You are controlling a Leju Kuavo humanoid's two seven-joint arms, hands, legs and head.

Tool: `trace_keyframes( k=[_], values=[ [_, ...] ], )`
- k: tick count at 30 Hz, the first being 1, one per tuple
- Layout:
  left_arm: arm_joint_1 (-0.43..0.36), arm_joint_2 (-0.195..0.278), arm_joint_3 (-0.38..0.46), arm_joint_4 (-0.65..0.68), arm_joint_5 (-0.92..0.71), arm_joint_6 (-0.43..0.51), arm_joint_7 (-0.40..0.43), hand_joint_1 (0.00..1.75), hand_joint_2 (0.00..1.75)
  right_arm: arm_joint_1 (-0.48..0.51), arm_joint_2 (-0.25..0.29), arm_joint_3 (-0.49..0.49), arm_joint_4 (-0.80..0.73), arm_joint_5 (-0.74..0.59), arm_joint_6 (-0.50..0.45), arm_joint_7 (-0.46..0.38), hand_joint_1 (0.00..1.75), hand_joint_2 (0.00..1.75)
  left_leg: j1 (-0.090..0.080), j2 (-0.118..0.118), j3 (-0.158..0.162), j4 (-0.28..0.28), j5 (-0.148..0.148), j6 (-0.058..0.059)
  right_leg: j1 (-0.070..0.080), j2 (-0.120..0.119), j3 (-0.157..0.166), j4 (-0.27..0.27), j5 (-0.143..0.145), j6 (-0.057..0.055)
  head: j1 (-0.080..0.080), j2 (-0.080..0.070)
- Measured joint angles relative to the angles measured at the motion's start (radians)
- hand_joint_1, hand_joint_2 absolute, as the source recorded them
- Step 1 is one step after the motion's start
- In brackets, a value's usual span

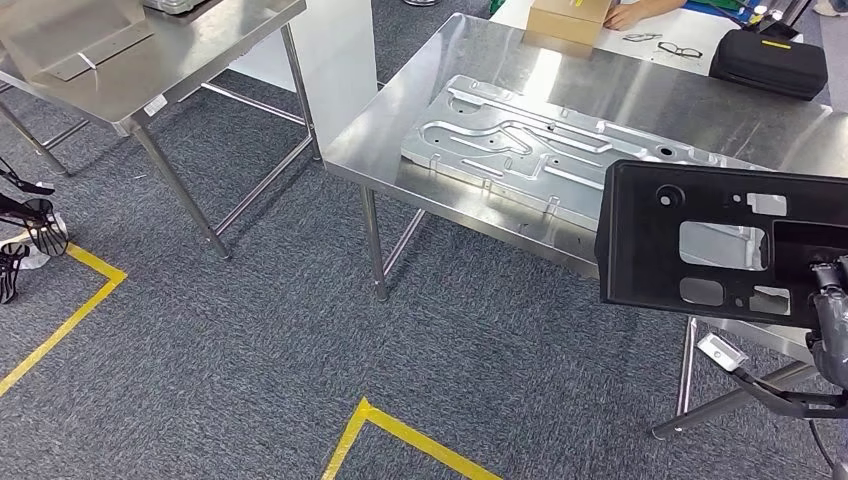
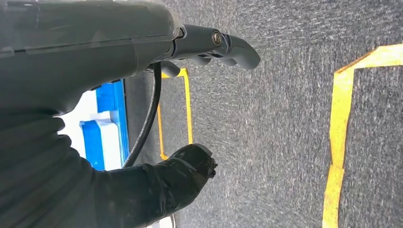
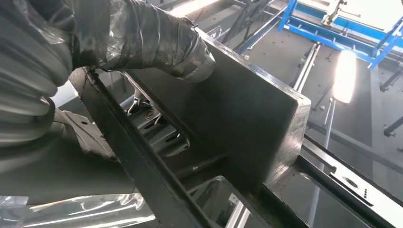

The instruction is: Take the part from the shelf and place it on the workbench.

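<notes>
Part: black plastic panel point(image 1: 720, 245) with several cut-out windows, held upright in the air at the right of the head view, over the near right corner of the workbench; it was not yet resting on the steel.
Right hand: the right hand point(image 1: 828, 320) gripped the part at its lower right edge; in the right wrist view the taped thumb point(image 3: 157, 40) pressed on the broad flat face of the part point(image 3: 247, 118) while the darker fingers sat behind the rim. The hold looked firm, but it was at one end only.
Left hand: the left hand point(image 2: 214, 45) hung over the grey carpet, holding nothing, its fingers loosely bent and a little apart.
Workbench: steel workbench point(image 1: 480, 90); a pressed silver metal sheet point(image 1: 540, 150) lay flat across most of its near side.
Free surface: bare steel was seen mainly on the left strip and behind the sheet, toward the black case point(image 1: 768, 62) and the glasses point(image 1: 680, 48).
Step in hand: judged to be carrying the part to the bench for set-down.
Good practice: lower the panel slowly and flat, far edge first, so the unsupported end did not swing or strike.
Risk: the part could land half over the table edge or scrape the sheet.
Person: a hand point(image 1: 630, 14) rested near a cardboard box point(image 1: 570, 20) on the far side.
</notes>
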Motion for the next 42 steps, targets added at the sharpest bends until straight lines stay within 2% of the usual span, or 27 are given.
trace_keyframes(
  k=[3,5,7,9,11,12,13,15,16,18,20,22,24,26,27,28,29,30,31,32,33,34,36,37,39,41,42],
  values=[
    [-0.001,-0.001,0.000,0.000,0.000,-0.001,-0.001,0.00,1.75,-0.002,0.005,0.013,0.002,0.006,-0.006,0.001,1.75,1.75,-0.003,-0.001,-0.003,0.002,-0.003,0.005,-0.003,-0.001,0.001,-0.004,0.002,0.003,0.000,0.000],
    [-0.002,-0.001,0.000,0.000,-0.001,-0.001,-0.004,0.00,1.75,-0.003,0.005,0.023,0.002,0.007,-0.008,0.003,1.75,1.75,-0.003,-0.002,0.003,-0.012,-0.001,0.018,-0.006,-0.002,0.007,-0.013,0.004,0.010,0.000,0.000],
    [-0.004,-0.002,0.001,0.000,-0.001,-0.001,-0.006,0.00,1.75,-0.004,0.005,0.031,0.003,0.008,-0.010,0.004,1.75,1.75,0.004,-0.004,0.023,-0.043,0.011,0.030,-0.007,0.017,0.004,0.007,-0.013,0.014,0.000,0.000],
    [-0.007,-0.005,0.001,0.000,-0.001,-0.001,-0.007,0.00,1.75,-0.004,0.005,0.039,0.005,0.008,-0.014,0.007,1.75,1.75,0.006,-0.005,0.037,-0.060,0.017,0.035,-0.008,0.045,-0.042,0.102,-0.065,0.016,0.000,0.000],
    [-0.008,-0.007,0.004,0.000,-0.001,-0.004,-0.004,0.00,1.75,-0.002,0.005,0.049,0.008,0.011,-0.019,0.010,1.75,1.75,0.007,-0.010,0.038,-0.059,0.015,0.033,-0.011,0.054,-0.109,0.220,-0.110,0.021,0.000,0.000],
    [-0.008,-0.008,0.005,0.000,-0.001,-0.007,-0.002,0.00,1.75,0.000,0.005,0.055,0.010,0.014,-0.020,0.012,1.75,1.75,0.008,-0.014,0.039,-0.056,0.011,0.029,-0.015,0.055,-0.126,0.242,-0.105,0.025,0.000,0.000],
    [-0.008,-0.009,0.007,0.000,-0.001,-0.010,0.001,0.00,1.75,0.003,0.005,0.061,0.010,0.017,-0.023,0.016,1.75,1.75,0.011,-0.018,0.040,-0.051,0.006,0.024,-0.019,0.055,-0.124,0.226,-0.082,0.030,0.000,0.000],
    [-0.007,-0.009,0.011,0.000,-0.001,-0.013,0.006,0.00,1.75,0.016,0.006,0.065,0.010,0.022,-0.041,0.030,1.75,1.75,0.019,-0.025,0.041,-0.031,-0.012,0.006,-0.031,0.057,-0.077,0.117,-0.014,0.043,0.000,0.000],
    [-0.006,-0.008,0.013,0.000,0.000,-0.013,0.008,0.00,1.75,0.027,0.005,0.064,0.008,0.024,-0.056,0.038,1.75,1.75,0.020,-0.029,0.039,-0.016,-0.023,-0.004,-0.032,0.061,-0.055,0.069,0.003,0.045,0.001,0.000],
    [-0.003,-0.007,0.018,0.000,0.000,-0.014,0.009,0.00,1.75,0.058,0.003,0.054,0.000,0.030,-0.087,0.052,1.75,1.75,0.015,-0.037,0.034,0.000,-0.038,-0.021,-0.031,0.066,-0.043,0.041,-0.003,0.031,0.002,0.000],
    [-0.001,-0.010,0.023,0.000,0.000,-0.017,0.007,0.00,1.75,0.097,0.001,0.031,-0.014,0.042,-0.115,0.058,1.75,1.75,0.015,-0.041,0.036,0.002,-0.044,-0.029,-0.029,0.065,-0.043,0.048,-0.012,0.006,0.001,0.000],
    [0.000,-0.012,0.028,0.000,0.000,-0.021,0.003,0.00,1.75,0.129,0.002,-0.001,-0.031,0.050,-0.136,0.058,1.75,1.75,0.019,-0.032,0.030,0.029,-0.059,-0.035,-0.026,0.063,-0.032,0.048,-0.020,-0.012,0.001,0.000],
    [0.000,-0.012,0.034,0.000,0.000,-0.022,0.001,0.00,1.75,0.152,0.002,-0.031,-0.046,0.051,-0.146,0.054,1.75,1.75,0.020,-0.019,-0.025,0.137,-0.100,-0.037,-0.020,0.060,-0.015,0.046,-0.032,-0.028,0.001,0.000],
    [0.000,-0.012,0.037,0.000,0.000,-0.022,-0.001,0.00,1.75,0.172,0.002,-0.049,-0.054,0.051,-0.148,0.051,1.75,1.75,0.016,-0.016,-0.114,0.274,-0.139,-0.031,-0.010,0.059,0.000,0.045,-0.045,-0.037,0.001,0.000],
    [0.000,-0.012,0.039,0.000,0.000,-0.022,-0.001,0.00,1.75,0.180,0.002,-0.053,-0.056,0.051,-0.147,0.050,1.75,1.75,0.012,-0.016,-0.145,0.309,-0.135,-0.025,-0.004,0.059,0.008,0.045,-0.053,-0.040,0.001,0.000],
    [0.001,-0.012,0.040,0.000,0.000,-0.022,-0.001,0.00,1.75,0.187,0.002,-0.057,-0.058,0.051,-0.147,0.050,1.75,1.75,0.007,-0.016,-0.158,0.305,-0.109,-0.015,0.002,0.060,0.019,0.044,-0.061,-0.043,0.001,0.000],
    [0.002,-0.012,0.040,0.000,0.000,-0.022,-0.001,0.00,1.75,0.192,0.002,-0.062,-0.061,0.051,-0.147,0.050,1.75,1.75,0.000,-0.017,-0.149,0.261,-0.065,-0.002,0.008,0.061,0.033,0.043,-0.071,-0.045,0.001,0.000],
    [0.003,-0.012,0.041,0.000,0.000,-0.023,-0.001,0.00,1.75,0.196,0.002,-0.067,-0.064,0.051,-0.147,0.050,1.75,1.75,-0.009,-0.017,-0.128,0.194,-0.017,0.017,0.013,0.061,0.048,0.040,-0.081,-0.046,0.001,0.000],
    [0.004,-0.009,0.042,0.000,0.000,-0.023,-0.001,0.00,1.75,0.198,0.003,-0.071,-0.066,0.051,-0.148,0.050,1.75,1.75,-0.018,-0.015,-0.103,0.134,0.017,0.037,0.018,0.061,0.061,0.034,-0.090,-0.046,0.002,0.000],
    [0.004,-0.008,0.042,0.000,0.000,-0.023,-0.002,0.00,1.75,0.200,0.004,-0.076,-0.068,0.051,-0.148,0.050,1.75,1.75,-0.026,-0.014,-0.078,0.082,0.034,0.053,0.019,0.061,0.072,0.026,-0.096,-0.044,0.003,0.000],
    [0.003,-0.006,0.043,0.000,0.000,-0.023,-0.002,0.00,1.75,0.202,0.005,-0.079,-0.069,0.051,-0.149,0.050,1.75,1.75,-0.031,-0.012,-0.060,0.051,0.032,0.065,0.018,0.060,0.081,0.016,-0.099,-0.040,0.003,0.000],
    [0.002,-0.005,0.043,0.000,0.000,-0.023,-0.003,0.00,1.75,0.205,0.007,-0.081,-0.069,0.051,-0.149,0.049,1.75,1.75,-0.034,-0.011,-0.048,0.034,0.022,0.071,0.017,0.058,0.090,0.010,-0.095,-0.034,0.004,0.000],
    [0.001,-0.005,0.044,0.000,0.000,-0.023,-0.004,0.00,1.75,0.209,0.008,-0.086,-0.070,0.047,-0.149,0.042,1.75,1.75,-0.033,-0.012,-0.014,-0.008,0.014,0.072,0.013,0.055,0.101,0.018,-0.078,-0.023,0.004,0.000],
    [0.001,-0.006,0.046,0.000,0.000,-0.024,-0.005,0.00,1.75,0.211,0.009,-0.089,-0.070,0.043,-0.149,0.038,1.75,1.75,-0.031,-0.013,0.006,-0.026,0.012,0.072,0.011,0.055,0.092,0.044,-0.071,-0.019,0.004,0.000],
    [0.001,-0.006,0.052,0.000,0.000,-0.025,-0.006,0.00,1.75,0.212,0.009,-0.097,-0.071,0.036,-0.148,0.035,1.75,1.75,-0.026,-0.015,0.042,-0.051,0.006,0.068,0.008,0.056,0.038,0.134,-0.085,-0.012,0.005,0.000],
    [0.001,-0.006,0.057,0.000,0.000,-0.025,-0.007,0.00,1.75,0.215,0.009,-0.104,-0.071,0.029,-0.143,0.033,1.75,1.75,-0.024,-0.018,0.068,-0.058,-0.011,0.063,0.004,0.057,-0.044,0.228,-0.135,-0.001,0.005,0.000],
    [0.001,-0.007,0.058,0.001,0.000,-0.025,-0.008,0.00,1.75,0.218,0.010,-0.106,-0.070,0.026,-0.138,0.031,1.75,1.75,-0.023,-0.020,0.082,-0.058,-0.023,0.059,0.000,0.057,-0.078,0.251,-0.160,0.005,0.005,0.000]
  ],
)
